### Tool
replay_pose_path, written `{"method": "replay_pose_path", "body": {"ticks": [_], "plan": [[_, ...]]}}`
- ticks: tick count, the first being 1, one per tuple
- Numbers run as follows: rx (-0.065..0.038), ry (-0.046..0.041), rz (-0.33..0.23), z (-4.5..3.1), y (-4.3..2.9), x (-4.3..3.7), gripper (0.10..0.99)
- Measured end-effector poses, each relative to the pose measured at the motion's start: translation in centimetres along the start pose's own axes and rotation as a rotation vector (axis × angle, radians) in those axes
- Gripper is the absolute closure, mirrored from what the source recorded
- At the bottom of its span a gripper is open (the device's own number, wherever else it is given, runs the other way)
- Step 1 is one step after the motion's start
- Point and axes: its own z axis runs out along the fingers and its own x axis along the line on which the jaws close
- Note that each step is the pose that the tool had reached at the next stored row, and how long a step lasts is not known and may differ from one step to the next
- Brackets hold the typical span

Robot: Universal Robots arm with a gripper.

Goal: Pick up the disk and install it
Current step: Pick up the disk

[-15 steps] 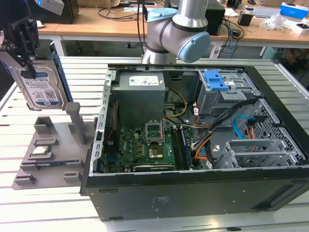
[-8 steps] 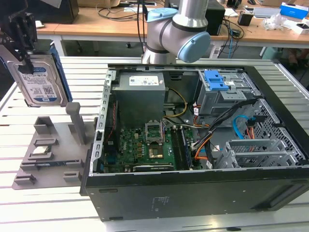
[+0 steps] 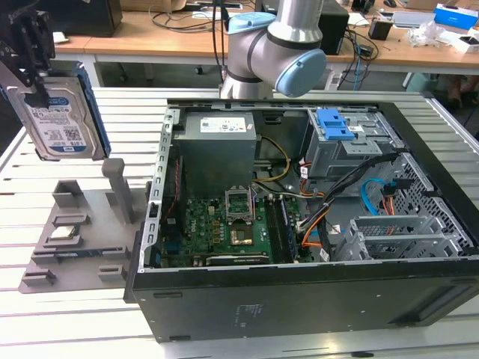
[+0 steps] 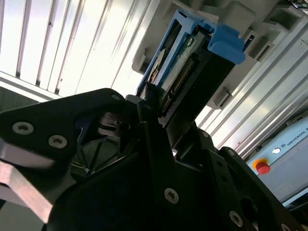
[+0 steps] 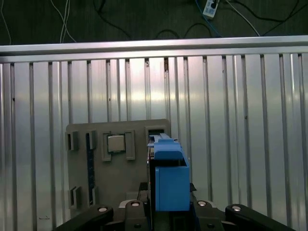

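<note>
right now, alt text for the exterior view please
The gripper holds the disk in the air at the exterior view's left, above a grey parts holder on the slatted metal table. An open computer case lies beside the holder, motherboard exposed.

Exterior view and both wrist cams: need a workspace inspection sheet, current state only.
Surface: slatted metal table.
Job's things: the disk held in the air over the grey holder tray; open computer case beside the tray, on the exterior view's right.
Clutter: processor chip seated in the tray.
Grippers: gripper shut on the disk's upper end.
Cables: wire bundles inside the case.
Surroundings: desks behind; arm behind the case.
</note>
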Motion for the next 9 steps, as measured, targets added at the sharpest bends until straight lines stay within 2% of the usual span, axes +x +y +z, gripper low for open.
{"method": "replay_pose_path", "body": {"ticks": [9], "plan": [[0.0,0.0,0.0,-1.39,0.02,0.0,0.725]]}}
